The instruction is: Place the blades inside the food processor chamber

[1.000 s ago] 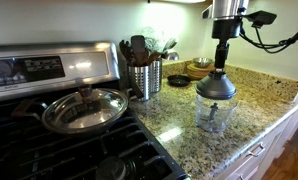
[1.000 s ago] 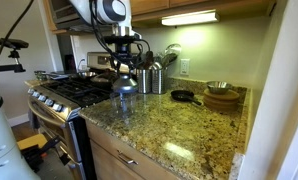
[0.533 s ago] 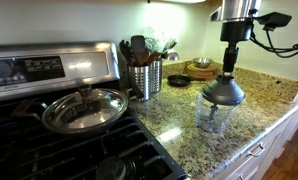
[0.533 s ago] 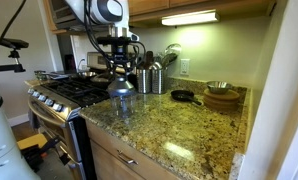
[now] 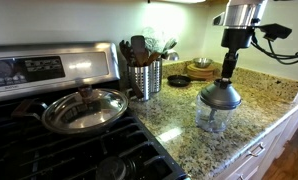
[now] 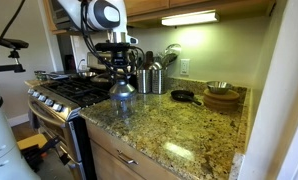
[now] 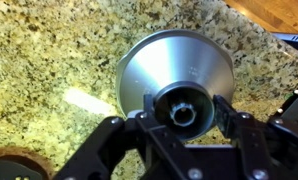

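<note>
In exterior view: chamber (image 5: 214, 121) on tabletop (image 5: 261, 98). Dome (image 5: 221, 97) sits right over chamber's rim, contact unclear. Hand (image 5: 227, 76) above chamber, pinching dome's knob.
In exterior view: hand (image 6: 119, 72) atop dome (image 6: 121, 89).
Wrist view: fingers (image 7: 231, 120) clamp knob (image 7: 181, 112) on both sides. Chamber hidden under dome (image 7: 174, 65).

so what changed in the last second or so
The pincer, shut on the grey dome, carried it slightly lower and a little sideways, down towards the clear chamber. It has not let go. The clear chamber, the pan and the utensil cylinder stayed put.
</note>
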Tool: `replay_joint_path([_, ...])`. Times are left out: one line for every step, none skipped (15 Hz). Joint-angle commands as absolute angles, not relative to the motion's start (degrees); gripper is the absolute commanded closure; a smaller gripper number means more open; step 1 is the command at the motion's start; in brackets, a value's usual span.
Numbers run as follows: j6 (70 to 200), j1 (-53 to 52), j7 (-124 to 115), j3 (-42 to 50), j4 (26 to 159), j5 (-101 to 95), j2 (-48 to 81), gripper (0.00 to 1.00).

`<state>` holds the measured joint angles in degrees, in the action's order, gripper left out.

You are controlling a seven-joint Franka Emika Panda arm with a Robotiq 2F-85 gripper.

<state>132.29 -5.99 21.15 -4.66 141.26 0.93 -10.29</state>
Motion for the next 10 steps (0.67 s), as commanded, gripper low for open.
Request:
replay_joint_path([134.3, -6.3, 20.9, -3.9, 143.1, 1.1, -12.0, 0.65])
replay_joint_path([134.2, -6.3, 21.0, -3.9, 143.0, 1.1, -11.9, 0.65])
replay_joint_path([134.1, -6.3, 21.0, -3.9, 142.8, 1.0, -11.9, 0.65])
replay_joint_path([134.0, -6.3, 21.0, -3.9, 142.7, 1.0, -11.8, 0.65])
replay_joint_path([133.9, -6.3, 21.0, -4.0, 142.5, 1.0, -11.7, 0.65])
replay_joint_path([133.9, -6.4, 21.0, -4.0, 142.4, 1.0, -11.5, 0.65])
replay_joint_path([134.0, -6.4, 21.1, -4.0, 142.1, 1.0, -11.2, 0.65])
replay_joint_path([133.9, -6.4, 21.2, -4.0, 141.8, 0.9, -10.9, 0.65])
replay_joint_path([133.7, -6.4, 21.1, -4.0, 141.6, 0.9, -10.7, 0.65])
replay_joint_path([133.5, -6.4, 21.0, -4.1, 141.3, 0.7, -10.6, 0.65])
